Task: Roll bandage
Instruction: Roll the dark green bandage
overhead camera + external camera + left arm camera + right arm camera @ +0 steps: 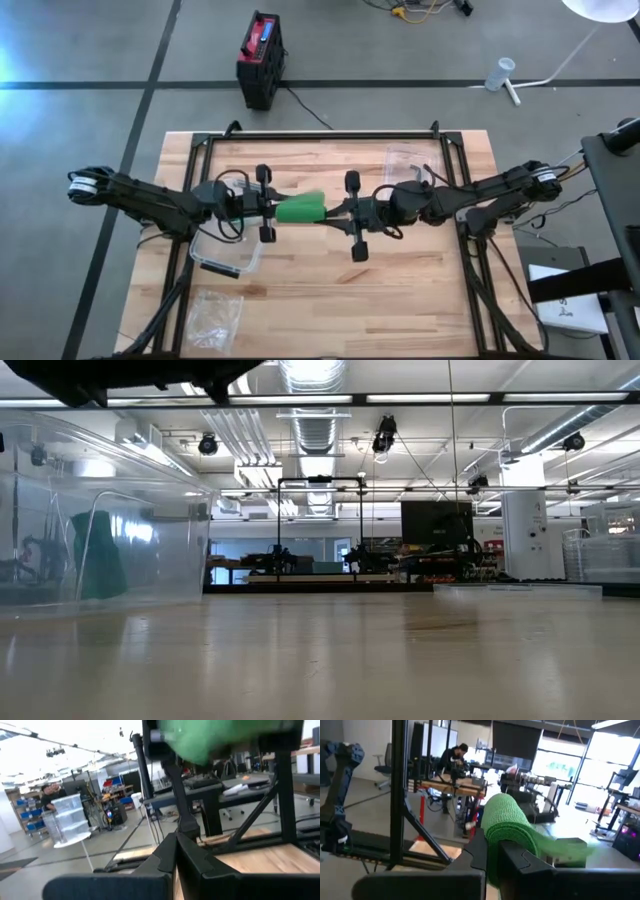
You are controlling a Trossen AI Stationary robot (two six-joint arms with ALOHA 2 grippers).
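Observation:
A green bandage (pixel 300 208) is held in the air over the middle of the table, between my two grippers. It is thick toward my right gripper (pixel 332 213) and narrows toward my left gripper (pixel 279 210). In the right wrist view its rolled part (pixel 507 822) lies over my right gripper (pixel 492 857), which is shut on it. My left gripper (pixel 175 845) is shut, and the bandage (pixel 220 737) shows blurred beyond its fingertips. Neither gripper shows in the low view. My right gripper pinches the bandage between its two fingers, with green showing in the seam (pixel 492 870) between them. The rolled part bulges over the fingertips. The fingers lie level and come from the table's right. The bandage is clear of the table. My left gripper: the bandage's narrow end (pixel 282 210) reaches its fingertips in the high view, but no green shows between its fingers (pixel 165 860) in the wrist view. I cannot tell whether it touches.
A clear plastic box (pixel 225 250) stands at the near left, and it also shows in the low view (pixel 100 520). A clear bag (pixel 215 315) lies near the front edge and another clear piece (pixel 405 160) at the far right. A black frame (pixel 320 136) rims the table. A person (pixel 452 757) is in the room beyond.

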